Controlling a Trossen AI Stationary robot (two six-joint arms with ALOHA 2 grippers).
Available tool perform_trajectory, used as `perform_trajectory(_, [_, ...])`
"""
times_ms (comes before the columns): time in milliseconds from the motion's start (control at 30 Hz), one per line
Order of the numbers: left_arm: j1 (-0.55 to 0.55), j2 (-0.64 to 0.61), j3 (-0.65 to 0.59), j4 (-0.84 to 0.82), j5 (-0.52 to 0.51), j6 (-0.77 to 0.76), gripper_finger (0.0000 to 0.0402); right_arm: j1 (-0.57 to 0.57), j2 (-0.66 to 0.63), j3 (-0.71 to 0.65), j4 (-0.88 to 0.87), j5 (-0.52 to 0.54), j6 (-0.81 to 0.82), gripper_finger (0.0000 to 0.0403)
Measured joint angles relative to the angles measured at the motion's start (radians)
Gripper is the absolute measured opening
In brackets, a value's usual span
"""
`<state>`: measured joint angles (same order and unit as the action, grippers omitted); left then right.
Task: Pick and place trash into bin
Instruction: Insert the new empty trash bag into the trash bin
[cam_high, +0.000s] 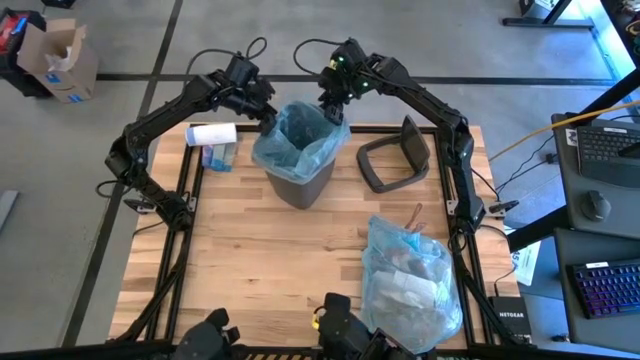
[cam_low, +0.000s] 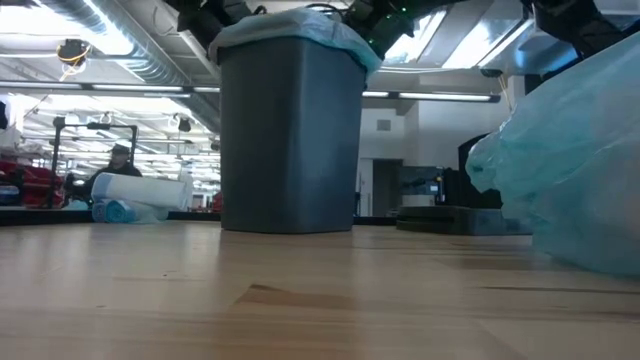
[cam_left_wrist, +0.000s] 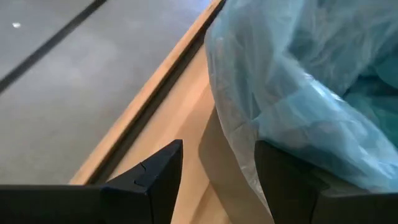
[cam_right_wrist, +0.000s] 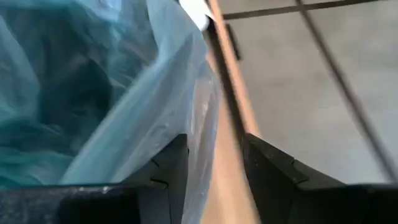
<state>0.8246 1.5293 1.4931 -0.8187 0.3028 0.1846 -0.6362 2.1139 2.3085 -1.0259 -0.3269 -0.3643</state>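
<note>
Wooden table (cam_high: 250, 270) holds your grey bin (cam_high: 300, 180), with the left gripper (cam_high: 268, 115) and right gripper (cam_high: 332, 108) parted at opposite edges of its blue liner (cam_high: 300, 135), fingers straddling the plastic.

Cardboard box (cam_high: 58, 58) on the floor at ten o'clock, keyboards (cam_high: 608, 142) on desks at three o'clock, person (cam_low: 118, 160) seated far behind the table.

"NETGEAR" is being shown in white letters on a small dark box (cam_high: 507, 318) beside the counter (cam_high: 250, 260); no other lettering is being made out.
</note>
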Motion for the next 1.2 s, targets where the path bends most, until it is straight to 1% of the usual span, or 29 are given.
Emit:
perform_trajectory(67, [0.0, 0.0, -0.001, -0.001, 0.005, -0.025, 0.0194, 0.0, 0.0, 0.0, 0.0, -0.048, 0.051, 0.0143])
perform_trajectory(167, [0.004, 0.0, -0.001, -0.015, 0.009, -0.049, 0.0194, 0.0, 0.0, 0.0, -0.02, -0.066, 0.104, 0.0143])
perform_trajectory(233, [0.01, 0.0, -0.001, -0.045, 0.004, -0.049, 0.0194, 0.0, 0.0, 0.0, -0.047, -0.066, 0.127, 0.0143])
perform_trajectory(367, [0.031, -0.002, 0.001, -0.125, -0.041, -0.037, 0.0194, 0.0, 0.0, 0.0, -0.116, -0.036, 0.148, 0.0143])
perform_trajectory(400, [0.035, -0.002, 0.001, -0.141, -0.058, -0.023, 0.0194, 0.0, 0.0, 0.0, -0.13, -0.033, 0.148, 0.0143])
perform_trajectory(533, [0.044, -0.006, 0.002, -0.171, -0.059, -0.005, 0.0194, 0.0, 0.0, 0.0, -0.155, -0.018, 0.101, 0.0143])
perform_trajectory(700, [0.048, -0.078, 0.027, -0.178, -0.054, 0.001, 0.0194, 0.0, -0.032, 0.048, -0.171, 0.002, 0.078, 0.0143])
perform_trajectory(800, [0.049, -0.133, 0.03, -0.176, -0.055, 0.0, 0.0194, 0.0, -0.078, 0.042, -0.179, 0.009, 0.063, 0.0143])
perform_trajectory(933, [0.046, -0.191, 0.029, -0.207, -0.054, -0.002, 0.0194, 0.001, -0.108, 0.046, -0.208, 0.016, 0.074, 0.0143])
perform_trajectory(1033, [0.04, -0.222, 0.011, -0.214, -0.052, 0.003, 0.0194, 0.001, -0.129, 0.047, -0.253, -0.023, 0.096, 0.0143])
perform_trajectory(1133, [0.032, -0.237, -0.024, -0.229, -0.051, 0.005, 0.0194, 0.001, -0.129, 0.047, -0.338, -0.026, 0.097, 0.0143])
perform_trajectory(1200, [0.025, -0.243, -0.055, -0.227, -0.046, 0.005, 0.0194, 0.002, -0.121, 0.033, -0.362, -0.024, 0.095, 0.0143])
